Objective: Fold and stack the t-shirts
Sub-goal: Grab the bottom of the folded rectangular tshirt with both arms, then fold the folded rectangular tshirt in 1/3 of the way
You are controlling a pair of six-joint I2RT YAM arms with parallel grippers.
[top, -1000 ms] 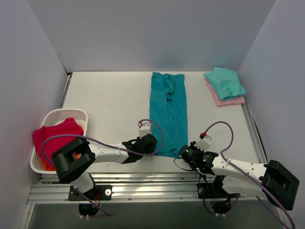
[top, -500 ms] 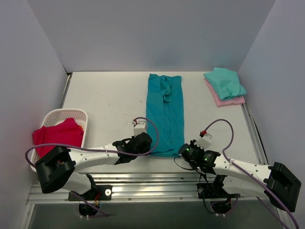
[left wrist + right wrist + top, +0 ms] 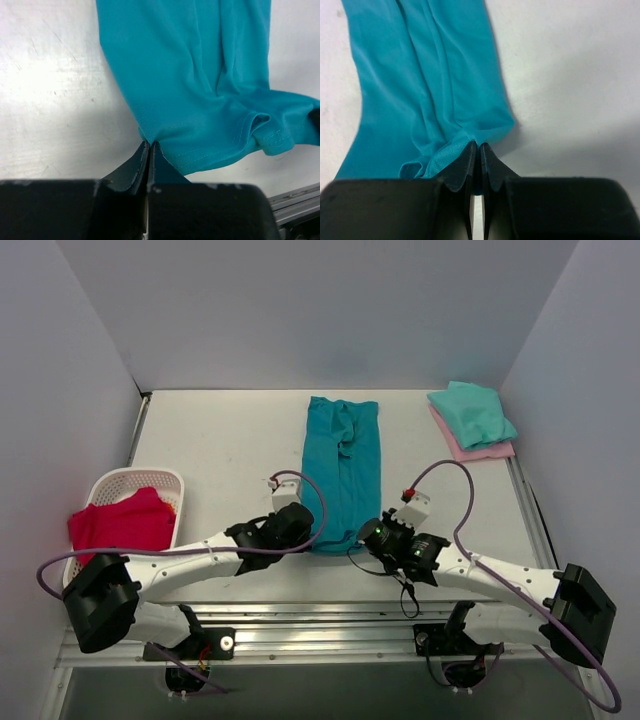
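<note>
Top view: long deep teal-blue cloth t-shirt (image 3: 342, 465) lies flat in middle. Mint-green folded t-shirt (image 3: 473, 410) sits on pale pink t-shirt (image 3: 482, 451), far right corner.
Left wrist: left gripper (image 3: 150, 146) pinched tight on teal hem corner; cloth spreads up & right.
Right wrist: right gripper (image 3: 476, 146) pinched tight on other hem corner; cloth spreads up & left.

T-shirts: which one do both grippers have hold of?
The teal one, spread long mid-table: left gripper and right gripper each pinch a near corner. The mint one and pink one lie folded, stacked far right, untouched.
</note>
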